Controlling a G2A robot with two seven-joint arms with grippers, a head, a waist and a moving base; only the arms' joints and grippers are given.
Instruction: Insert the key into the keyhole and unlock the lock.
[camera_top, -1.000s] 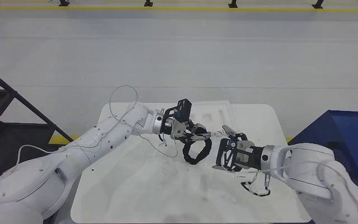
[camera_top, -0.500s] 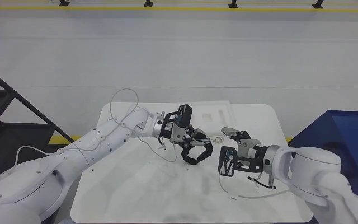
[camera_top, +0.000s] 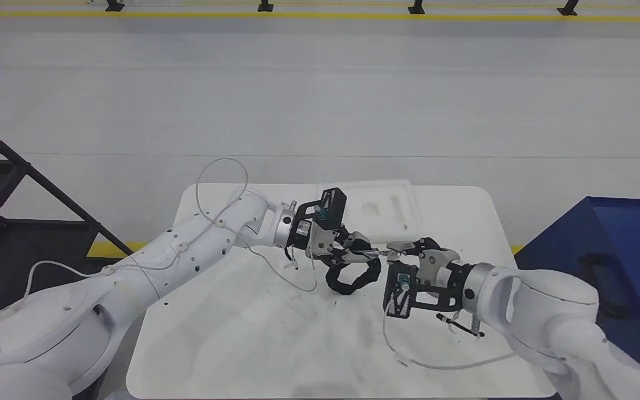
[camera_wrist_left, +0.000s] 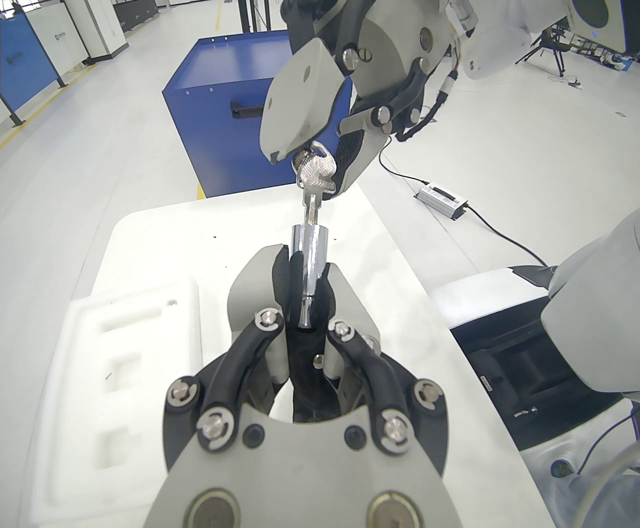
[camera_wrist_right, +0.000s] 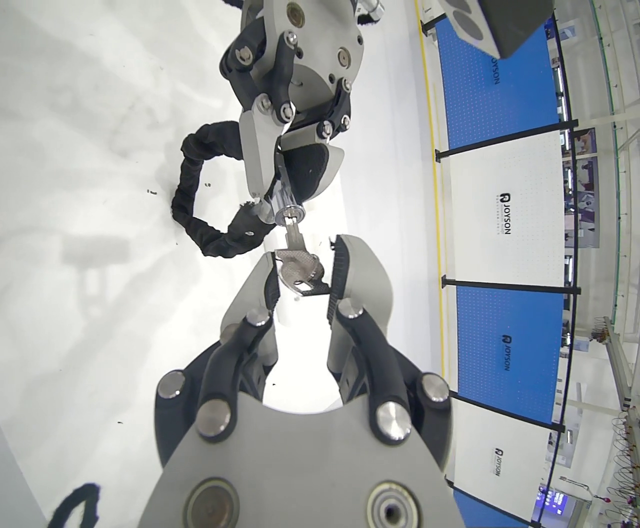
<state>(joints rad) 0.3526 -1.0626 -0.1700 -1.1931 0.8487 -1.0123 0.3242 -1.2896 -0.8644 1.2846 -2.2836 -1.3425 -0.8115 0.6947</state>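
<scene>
My left gripper (camera_wrist_left: 305, 260) is shut on the lock's chrome cylinder (camera_wrist_left: 309, 270), held above the white table (camera_top: 250, 340). The lock's black cable loop (camera_wrist_right: 192, 200) hangs beneath the cylinder (camera_top: 350, 275). Facing it, my right gripper (camera_wrist_right: 305, 262) is closing on the head of the silver key (camera_wrist_right: 298, 270). The key blade (camera_wrist_left: 311, 212) points straight into the keyhole (camera_wrist_right: 289, 215), and its tip sits in the slot. In the top view both grippers meet tip to tip near the table's middle, the left gripper (camera_top: 352, 246) and the right gripper (camera_top: 390, 253).
A white foam tray (camera_top: 385, 205) with cut-out pockets lies at the table's far edge behind the grippers. A blue cabinet (camera_top: 600, 230) stands off the table's right side. Thin cables (camera_top: 440, 355) trail over the table by the right arm.
My right gripper has swung leftwards and brought its fingers around the key in the lock's keyhole. The left gripper with the lock has shifted slightly right to meet it.
</scene>
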